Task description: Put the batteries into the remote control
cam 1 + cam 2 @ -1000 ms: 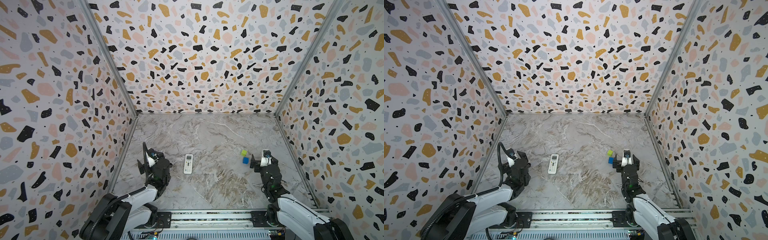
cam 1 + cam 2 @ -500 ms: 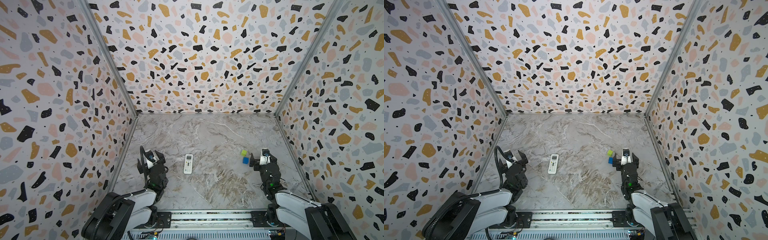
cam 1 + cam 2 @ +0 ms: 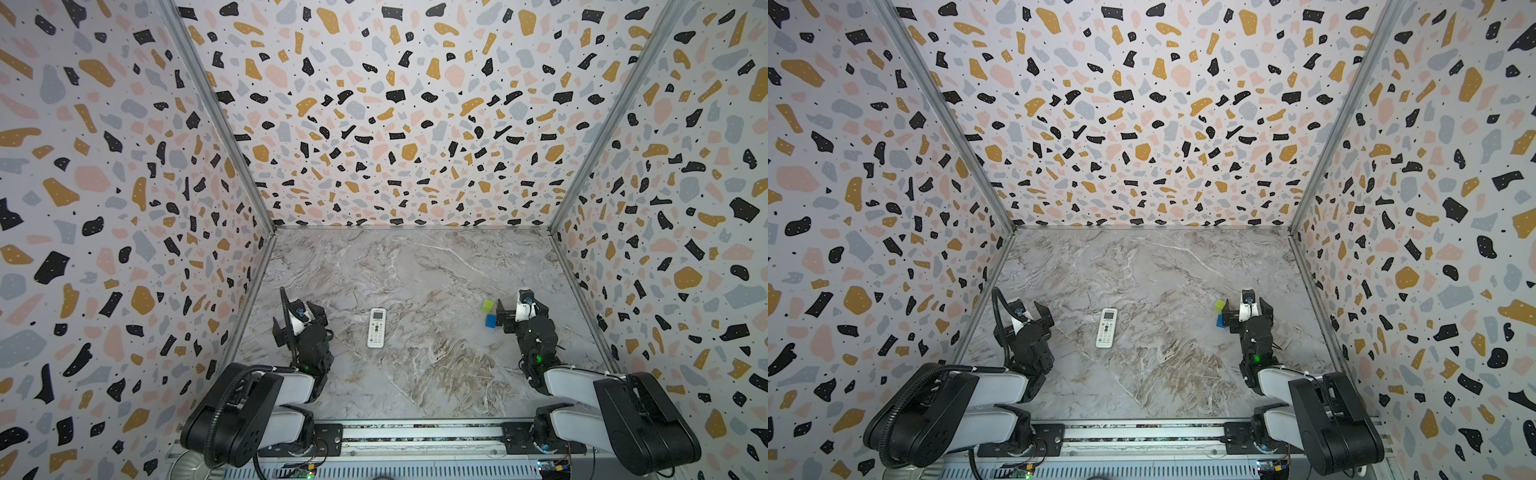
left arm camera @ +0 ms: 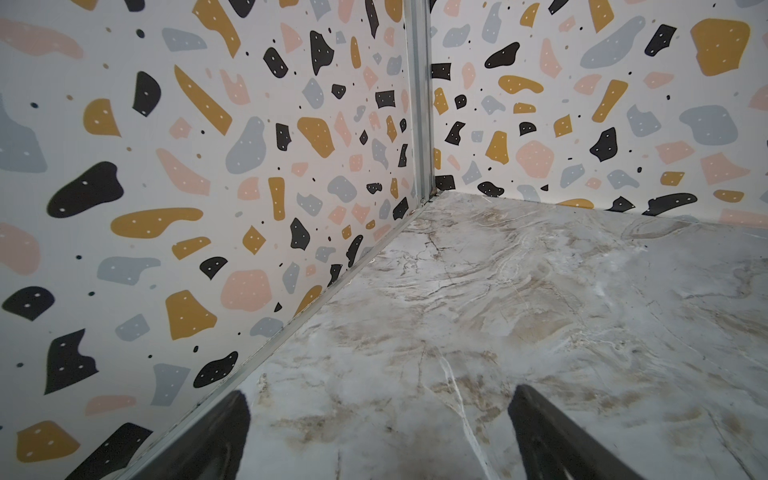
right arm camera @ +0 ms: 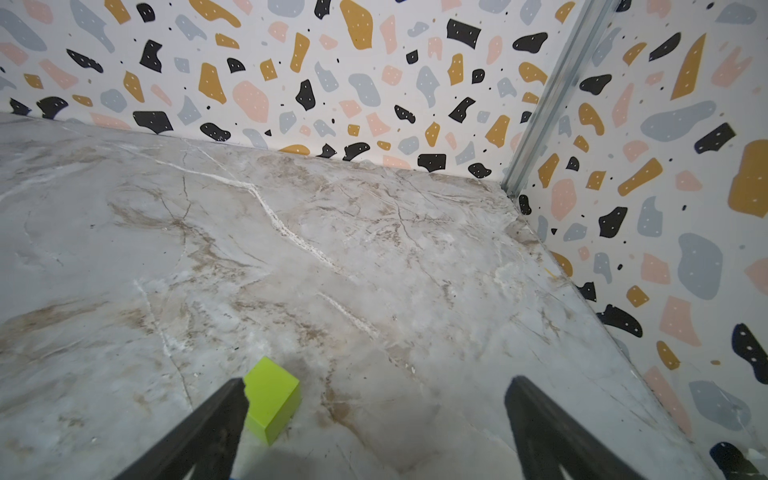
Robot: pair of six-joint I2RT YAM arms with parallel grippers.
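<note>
Marbled surface (image 3: 415,270) unchanged around the remote control (image 3: 376,328); left gripper (image 3: 300,318) and right gripper (image 3: 520,311), wide and empty, folding back either side of it; batteries unseen, probably loaded.

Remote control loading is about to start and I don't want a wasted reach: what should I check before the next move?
1. The remote control lies flat on the table, apart from both arms: ok.
2. Its battery compartment faces up: not ok; the buttons face up.
3. The batteries are in sight: not ok; none shows in any view.
4. The left gripper is open and empty: ok.
5. The right gripper is open and empty: ok.
6. The right gripper has free room: not ok; the green cube sits right beside it, and the blue cube is close.
</note>
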